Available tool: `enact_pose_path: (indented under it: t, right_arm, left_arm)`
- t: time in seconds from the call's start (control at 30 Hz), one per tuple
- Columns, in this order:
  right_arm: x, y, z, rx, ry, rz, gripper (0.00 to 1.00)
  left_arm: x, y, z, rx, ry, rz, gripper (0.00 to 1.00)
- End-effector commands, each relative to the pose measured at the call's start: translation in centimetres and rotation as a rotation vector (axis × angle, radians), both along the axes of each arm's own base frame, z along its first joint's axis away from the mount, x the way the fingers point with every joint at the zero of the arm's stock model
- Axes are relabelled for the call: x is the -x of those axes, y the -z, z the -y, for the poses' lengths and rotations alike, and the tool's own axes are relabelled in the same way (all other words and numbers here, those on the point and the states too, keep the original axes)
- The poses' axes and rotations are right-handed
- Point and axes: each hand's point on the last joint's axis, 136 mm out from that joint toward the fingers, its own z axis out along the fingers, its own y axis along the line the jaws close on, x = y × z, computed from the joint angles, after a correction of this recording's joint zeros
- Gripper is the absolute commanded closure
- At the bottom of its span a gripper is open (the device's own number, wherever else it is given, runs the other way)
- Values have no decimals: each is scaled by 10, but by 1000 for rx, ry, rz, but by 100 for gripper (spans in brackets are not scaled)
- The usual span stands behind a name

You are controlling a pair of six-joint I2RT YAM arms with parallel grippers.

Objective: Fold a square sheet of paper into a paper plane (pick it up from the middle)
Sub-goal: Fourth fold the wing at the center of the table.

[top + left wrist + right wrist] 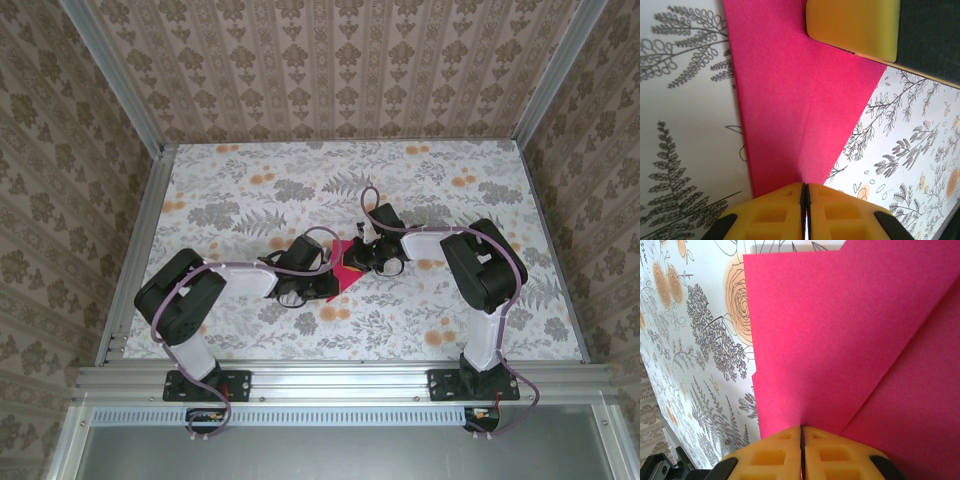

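Floral-print tabletop (pixel 250 170) | we find the creased magenta-red square sheet of paper (pixel 347 270) mid-table, between arms | left gripper (pixel 805 186) and right gripper (pixel 801 429) both clamped on it, close together | crease runs jaw-to-jaw.

**Bright, soft, even light throughout**

Lit evenly from overhead in the top view, with no glare and only faint, soft shadows under the arms (pixel 245 278) on the tabletop (pixel 250 190). Sharp across the middle, with the frame rails (pixel 115 80) splaying toward the corners. Up close at both wrists, washes the tabletop's white nearly blank and pushes the square sheet of paper (pixel 790 100) to a saturated, slightly grainy magenta. Blurs the yellow pads (pixel 785 212) of the left tool (pixel 805 200) and the right tool (pixel 801 440) along the lower edge.
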Motion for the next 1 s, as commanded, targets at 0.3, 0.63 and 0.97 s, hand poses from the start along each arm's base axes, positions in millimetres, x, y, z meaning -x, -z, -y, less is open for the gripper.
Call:
enact_pose_path:
  t: [0.3, 0.63, 0.97]
  right_arm:
    - [21, 56, 33, 182, 53, -126, 90]
    - [22, 59, 35, 191, 62, -136, 90]
    - [22, 61, 35, 186, 65, -140, 90]
  left_arm:
    - [56, 31, -40, -153, 32, -149, 92]
    - [73, 28, -50, -184, 87, -156, 92]
    - [19, -41, -43, -42, -14, 108, 90]
